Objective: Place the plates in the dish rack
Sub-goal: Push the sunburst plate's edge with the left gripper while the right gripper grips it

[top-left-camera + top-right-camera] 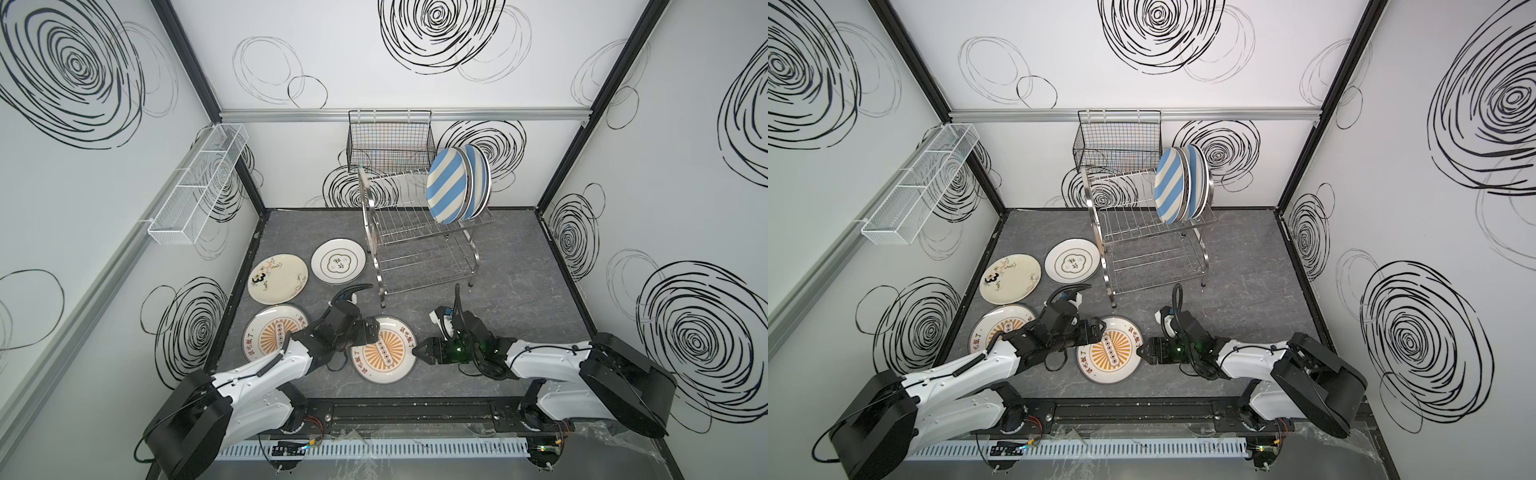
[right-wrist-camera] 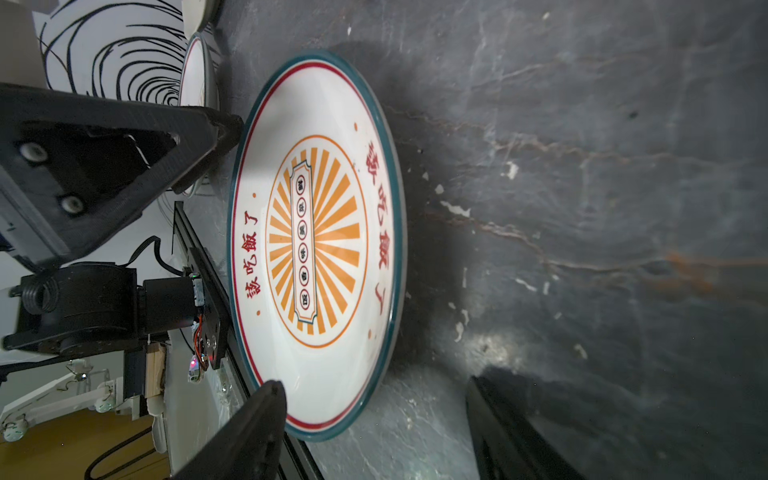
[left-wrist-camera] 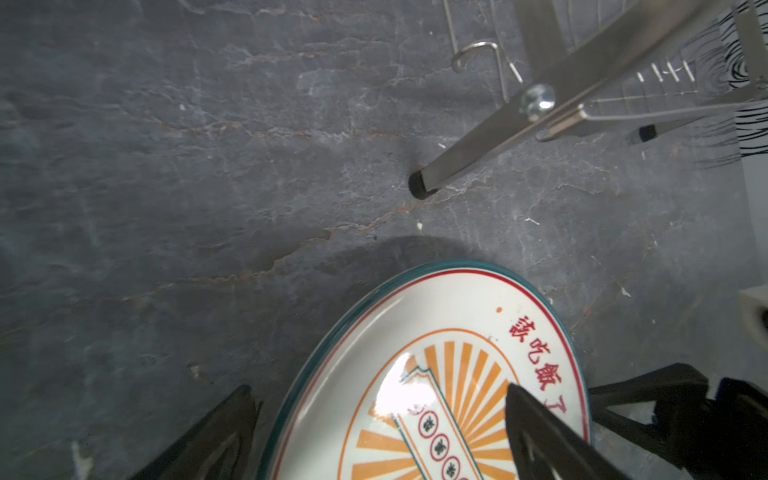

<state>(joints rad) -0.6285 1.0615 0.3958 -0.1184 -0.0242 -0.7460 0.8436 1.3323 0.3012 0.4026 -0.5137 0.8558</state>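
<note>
target is the sunburst plate, face up on the counter near the front edge, sitting right between the two arms. the right tool comes at it side-on from the plate's right rim, and in the right wrist view its fingers are apart and straddle that rim: one over the plate's face, the other down at counter level and clear of the plate, so nothing is clamped yet. the left tool is over the opposite side, also apart, with one finger above the printed face and one outside the rim. it may be pressing that edge to tip the plate, though i can't tell contact from these views. the plate is round, so no axis matters, only rim height against the lower finger. the dish rack stands behind and slightly to the right, with striped plates upright at the right end of its top tier (free slots to their left), so the right arm looks better placed for the carry. three more plates lie flat at the left.
</note>
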